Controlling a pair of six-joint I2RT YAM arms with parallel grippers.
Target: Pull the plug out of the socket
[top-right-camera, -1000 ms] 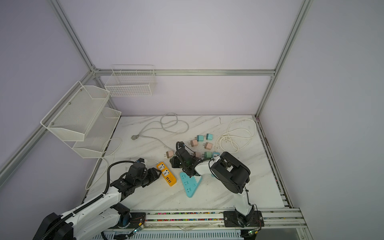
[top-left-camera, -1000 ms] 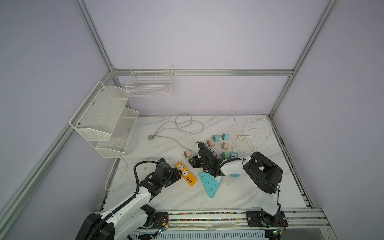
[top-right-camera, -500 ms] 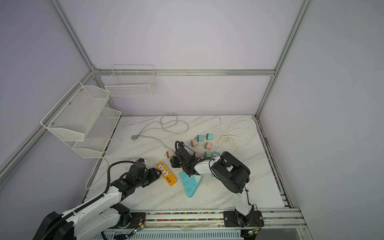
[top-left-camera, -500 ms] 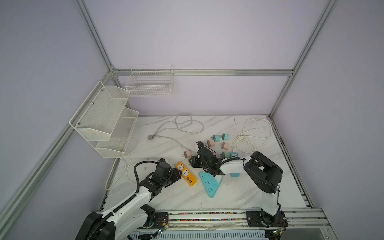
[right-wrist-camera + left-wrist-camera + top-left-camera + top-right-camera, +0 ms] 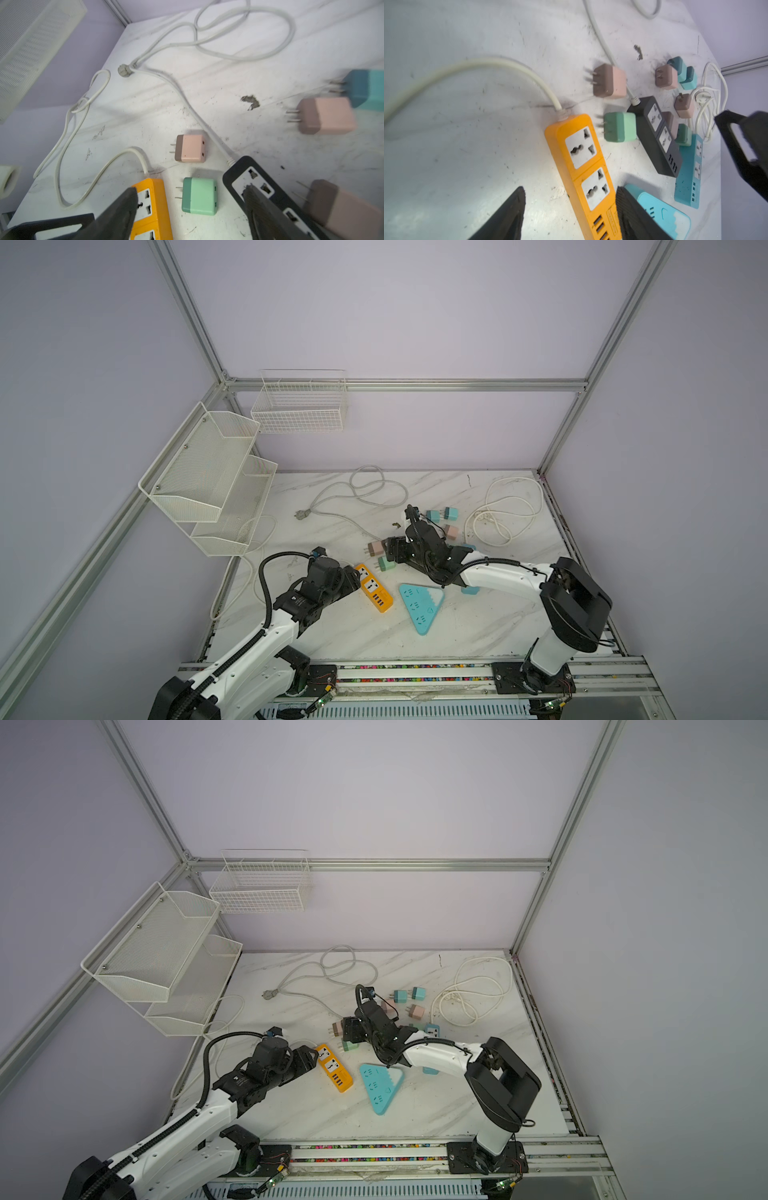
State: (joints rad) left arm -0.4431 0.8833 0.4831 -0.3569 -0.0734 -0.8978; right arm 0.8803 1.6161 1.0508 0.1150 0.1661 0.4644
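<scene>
We see the mint-green cube plug (image 5: 619, 127) loose between orange power strip (image 5: 588, 164) and black power strip (image 5: 656, 137): light, rigid, best pinched across flat sides; left gripper (image 5: 570, 189) and right gripper (image 5: 191, 191) gape, seemingly empty.

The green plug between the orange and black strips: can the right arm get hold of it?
Probably yes. The right gripper stands open facing the green plug, which lies loose with nothing over it. The orange strip and black strip flank it closely, so the fingers have little room.
</scene>
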